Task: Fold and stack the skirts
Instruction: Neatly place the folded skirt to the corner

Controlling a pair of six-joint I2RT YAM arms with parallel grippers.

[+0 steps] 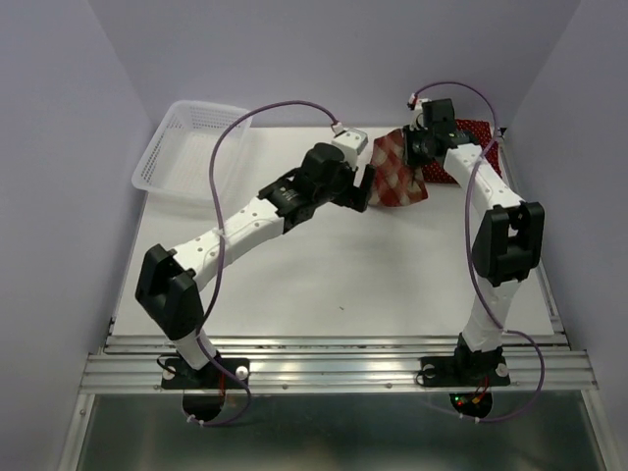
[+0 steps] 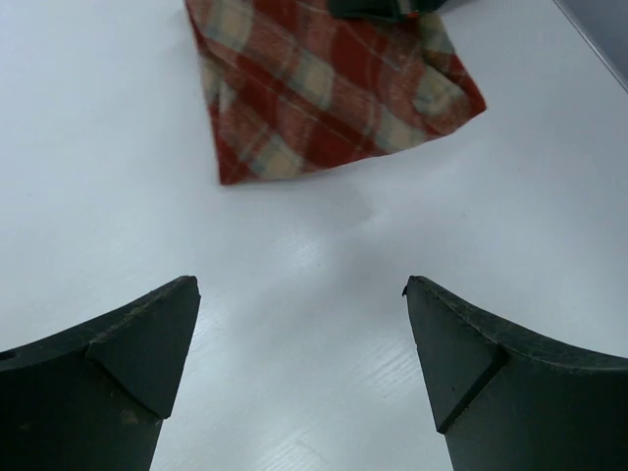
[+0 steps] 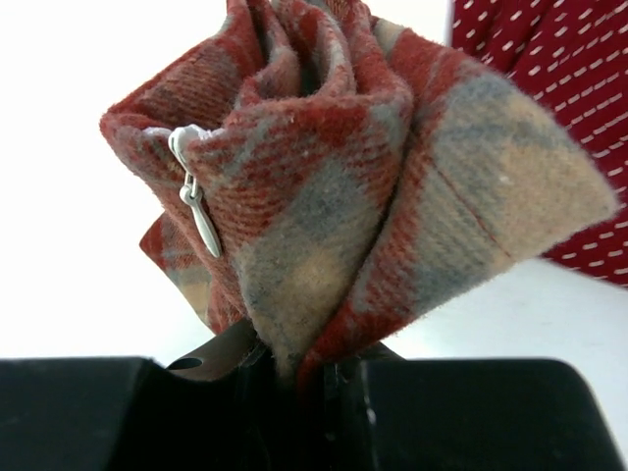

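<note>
Right jaws pinch the plaid skirt [image 3: 373,196]; left jaws gape nearby.

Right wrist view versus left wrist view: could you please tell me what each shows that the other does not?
Only right wrist: a bunched fold of the plaid skirt, the zipper pull, and a dark red dotted skirt behind. Only left wrist: the left end effector, open and empty above the table, with the skirt's flat corner ahead. Both: the right end effector, the plaid skirt and the white table.
</note>
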